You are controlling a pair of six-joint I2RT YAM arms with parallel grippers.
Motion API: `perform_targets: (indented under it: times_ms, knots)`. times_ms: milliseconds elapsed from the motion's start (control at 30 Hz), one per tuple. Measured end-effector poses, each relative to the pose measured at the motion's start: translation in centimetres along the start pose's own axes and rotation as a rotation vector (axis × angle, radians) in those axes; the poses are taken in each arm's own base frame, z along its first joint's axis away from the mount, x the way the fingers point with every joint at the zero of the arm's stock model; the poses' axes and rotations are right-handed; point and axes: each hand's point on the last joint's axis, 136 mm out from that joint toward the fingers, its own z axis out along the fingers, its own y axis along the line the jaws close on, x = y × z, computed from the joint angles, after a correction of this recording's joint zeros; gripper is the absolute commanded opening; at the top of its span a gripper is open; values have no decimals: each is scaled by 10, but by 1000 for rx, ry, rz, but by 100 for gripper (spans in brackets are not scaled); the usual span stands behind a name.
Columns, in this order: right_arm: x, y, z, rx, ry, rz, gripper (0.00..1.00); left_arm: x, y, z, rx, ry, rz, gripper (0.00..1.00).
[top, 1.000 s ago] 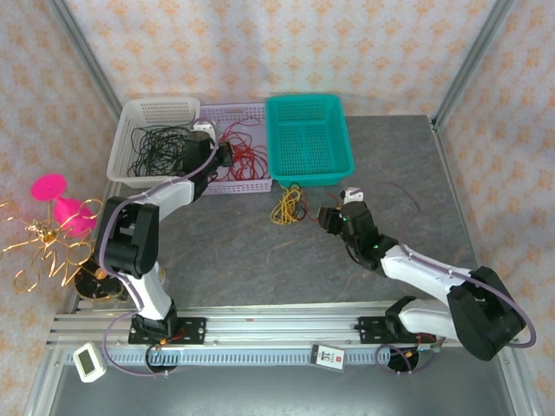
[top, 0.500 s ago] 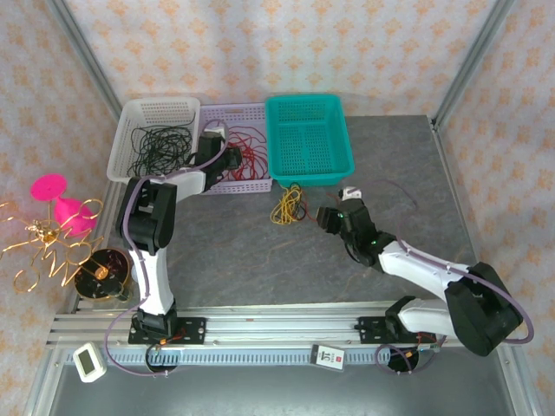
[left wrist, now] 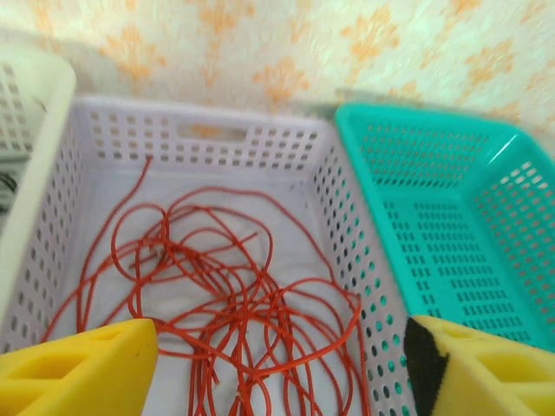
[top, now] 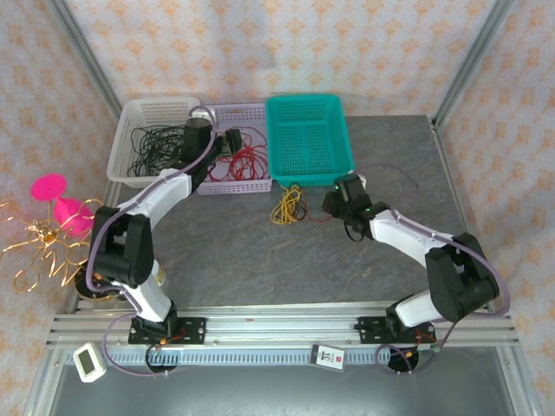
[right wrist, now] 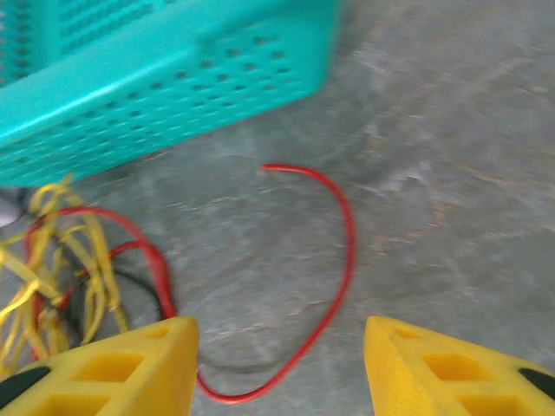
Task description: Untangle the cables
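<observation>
Left of the teal basket point(top: 308, 139) I see red cables point(left wrist: 260, 303) lying in loose, overlapping loops. Just in front of its near wall sits my tangled yellow-and-red bundle point(top: 287, 206), with one red strand point(right wrist: 351, 247) curving away to the right, flat.

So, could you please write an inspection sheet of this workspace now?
Surface: grey table.
Job's things: red wires loose in the lilac basket; yellow-and-red bundle on the table before the empty teal basket; a red strand trails from it.
Clutter: black wires in the white basket; pink object, golden wire ornament, small white device.
Pincers: left pincer open above the red wires; right pincer open above the red strand; both hold nothing.
Cables: a lilac lead along each arm.
Surroundings: patterned walls, metal frame.
</observation>
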Motion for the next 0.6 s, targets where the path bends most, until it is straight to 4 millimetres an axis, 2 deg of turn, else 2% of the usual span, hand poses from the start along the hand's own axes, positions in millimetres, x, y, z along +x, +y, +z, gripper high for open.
perform_targets:
  times_ms: [67, 133, 200, 333, 400, 500, 600]
  knots:
    - [0, -6, 1, 16, 6, 58, 53, -7, -2, -10, -1, -18, 6, 77]
    - [5, -6, 2, 7, 20, 119, 51, -6, -3, -20, -1, -19, 8, 69]
    - [18, -6, 6, -20, 54, 181, 51, 4, -5, -31, 5, -3, 13, 65]
    - [55, -13, 17, -29, 149, 284, 48, 33, -9, -56, 24, 34, 25, 66]
    - [67, -11, 23, -33, 182, 308, 46, 46, -11, -69, 41, 48, 29, 67]
    - [68, -9, 27, -28, 187, 332, 42, 60, -15, -86, 78, 59, 26, 67]
    - [69, -12, 31, 0, 189, 343, 31, 67, -16, -98, 102, 62, 18, 65]
